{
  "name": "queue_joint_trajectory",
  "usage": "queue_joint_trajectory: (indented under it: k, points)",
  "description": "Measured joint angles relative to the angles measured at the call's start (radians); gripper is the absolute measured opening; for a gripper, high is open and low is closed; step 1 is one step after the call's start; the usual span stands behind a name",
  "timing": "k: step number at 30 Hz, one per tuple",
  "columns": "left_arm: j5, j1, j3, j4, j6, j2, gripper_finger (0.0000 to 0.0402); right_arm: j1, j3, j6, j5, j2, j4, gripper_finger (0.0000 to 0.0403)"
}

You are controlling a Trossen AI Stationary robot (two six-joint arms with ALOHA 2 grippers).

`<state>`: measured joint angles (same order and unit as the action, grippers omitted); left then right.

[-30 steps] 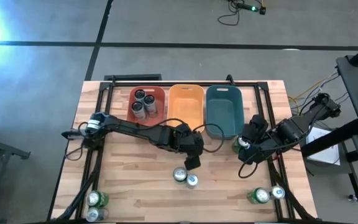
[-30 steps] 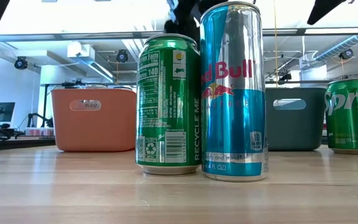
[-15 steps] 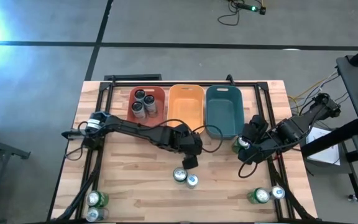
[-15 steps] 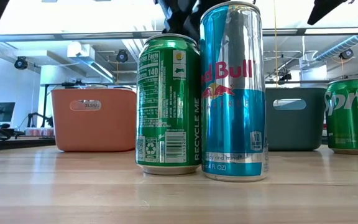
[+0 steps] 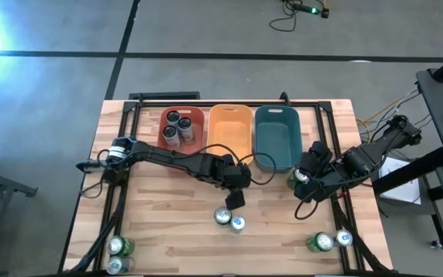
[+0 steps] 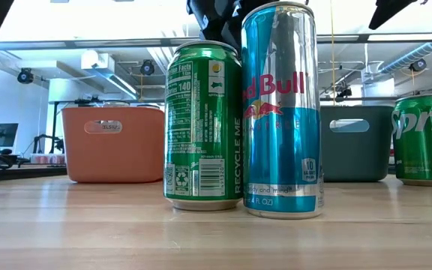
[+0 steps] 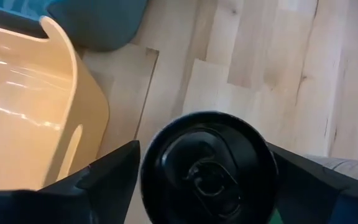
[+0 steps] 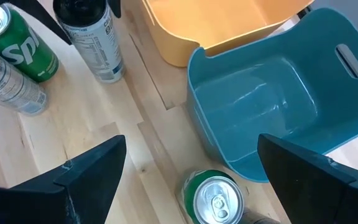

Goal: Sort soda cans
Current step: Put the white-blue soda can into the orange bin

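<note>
While the left gripper (image 5: 235, 199) held a black can (image 7: 209, 169) clamped between its fingers at table centre, at six o'clock from the yellow tub (image 5: 230, 128), the right gripper (image 5: 301, 178) gaped empty; cans looked light, slick and dentable, best squeezed mid-body

A wooden table (image 5: 160, 231) is carrying three tubs in a row along its far side: red tub (image 5: 181, 128), yellow tub (image 5: 230, 132), teal tub (image 5: 277, 135). Two cans (image 5: 229, 219) are standing together at the middle. A green can (image 5: 294, 178) is sitting beside the teal tub. Two can pairs are occupying the near corners, left pair (image 5: 118, 254) and right pair (image 5: 329, 241).
</note>
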<state>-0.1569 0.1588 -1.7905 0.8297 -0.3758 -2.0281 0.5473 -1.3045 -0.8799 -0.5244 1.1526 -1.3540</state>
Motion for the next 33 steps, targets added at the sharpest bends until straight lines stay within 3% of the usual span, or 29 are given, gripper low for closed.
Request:
queue_joint_trajectory:
  k: [6,11,20,23,27,33]
  points:
    - [0.003,-0.009,0.005,-0.004,-0.009,0.000,0.0243,0.000,0.000,0.006,0.000,0.000,0.000,0.0359]
    - [0.002,-0.010,-0.032,0.056,-0.011,-0.002,0.0240,0.000,-0.001,0.013,0.000,-0.007,-0.002,0.0359]
    - [-0.079,0.004,-0.455,0.479,-0.021,0.014,0.0240,-0.002,-0.018,0.047,-0.061,-0.045,0.000,0.0359]
    - [-0.172,0.007,-0.568,0.617,-0.077,0.031,0.0240,-0.005,-0.018,0.051,-0.080,-0.047,0.000,0.0359]
    - [-0.282,-0.013,-0.454,0.721,-0.242,0.184,0.0240,-0.005,-0.017,0.050,-0.081,-0.041,0.003,0.0359]
    - [-0.425,-0.029,-0.166,0.715,-0.564,0.382,0.0240,-0.007,-0.012,0.045,-0.093,-0.039,0.006,0.0359]
